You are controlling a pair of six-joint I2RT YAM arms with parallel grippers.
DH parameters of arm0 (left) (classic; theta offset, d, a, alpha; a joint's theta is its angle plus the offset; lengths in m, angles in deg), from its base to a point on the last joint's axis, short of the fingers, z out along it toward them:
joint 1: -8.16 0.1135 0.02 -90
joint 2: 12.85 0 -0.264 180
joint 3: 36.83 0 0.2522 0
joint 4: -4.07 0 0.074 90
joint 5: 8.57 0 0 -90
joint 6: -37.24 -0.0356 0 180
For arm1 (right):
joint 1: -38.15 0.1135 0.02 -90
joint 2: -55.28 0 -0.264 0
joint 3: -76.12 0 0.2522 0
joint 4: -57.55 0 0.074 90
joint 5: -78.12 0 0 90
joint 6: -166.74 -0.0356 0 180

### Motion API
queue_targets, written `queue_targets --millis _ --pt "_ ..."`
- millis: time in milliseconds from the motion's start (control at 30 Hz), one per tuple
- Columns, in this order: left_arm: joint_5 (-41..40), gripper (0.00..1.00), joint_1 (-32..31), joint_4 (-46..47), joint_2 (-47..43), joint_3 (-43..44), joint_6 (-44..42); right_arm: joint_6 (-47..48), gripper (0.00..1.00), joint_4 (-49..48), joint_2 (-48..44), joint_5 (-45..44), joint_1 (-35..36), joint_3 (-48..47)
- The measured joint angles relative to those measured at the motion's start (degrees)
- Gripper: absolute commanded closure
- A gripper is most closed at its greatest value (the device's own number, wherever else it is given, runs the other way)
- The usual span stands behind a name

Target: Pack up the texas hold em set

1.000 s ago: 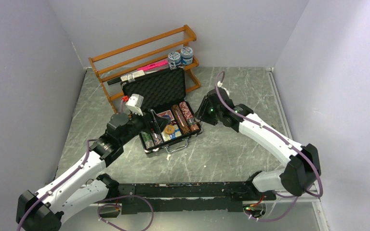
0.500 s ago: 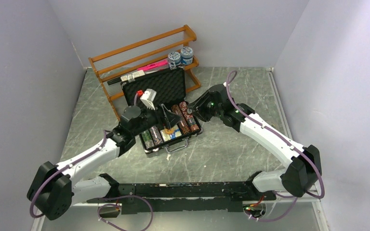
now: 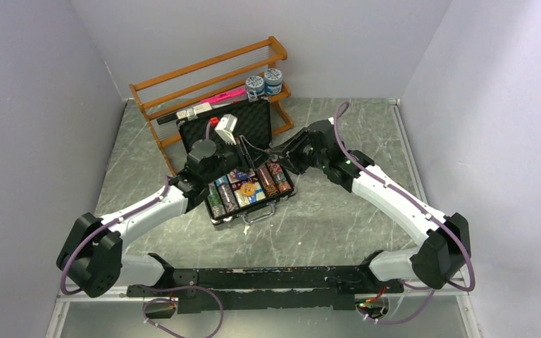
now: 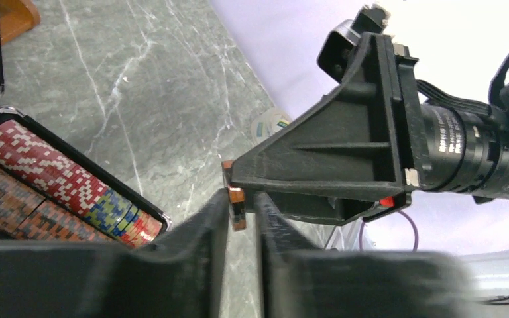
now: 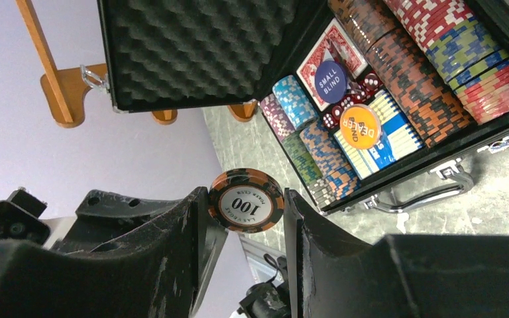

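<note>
Since one second ago the left arm has swung inward from over the case's back-left part. The left claw [image 3: 255, 149] now meets the right claw [image 5: 246, 197] above the open briefcase [image 3: 252, 125].

- Right claw: clamped across the rim of an orange-and-black "100" chip [image 5: 246, 204].
- Left claw: fingers narrowly apart, flanking that chip's faces, with a sliver of gap visible on one side.

Below, on the worktop [image 3: 324, 218], the briefcase holds chip stacks [image 5: 431, 73], a blue deck [image 5: 388, 142], a red deck [image 5: 335, 43], red dice [image 5: 370, 81] and two button discs [image 5: 360, 127]. Behind it stands the wooden rack [image 3: 204, 77], which carries two jars [image 3: 264, 83].
</note>
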Motion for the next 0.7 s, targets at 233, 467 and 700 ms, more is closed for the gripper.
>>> queue_targets --millis 233,467,700 --pt "0.74 0.95 0.2 -2.38 1.03 1.88 -2.14 0.63 0.56 0.33 0.04 -0.31 -0.33 -0.42" --pt "2.8 0.95 0.02 -5.64 1.01 3.1 -9.81 1.92 0.16 1.33 0.11 -0.11 -1.2 -1.29" --pt "4.66 0.95 -0.02 -14.08 0.76 4.15 -25.57 7.17 0.15 6.12 -0.9 -3.61 -7.23 -1.99"
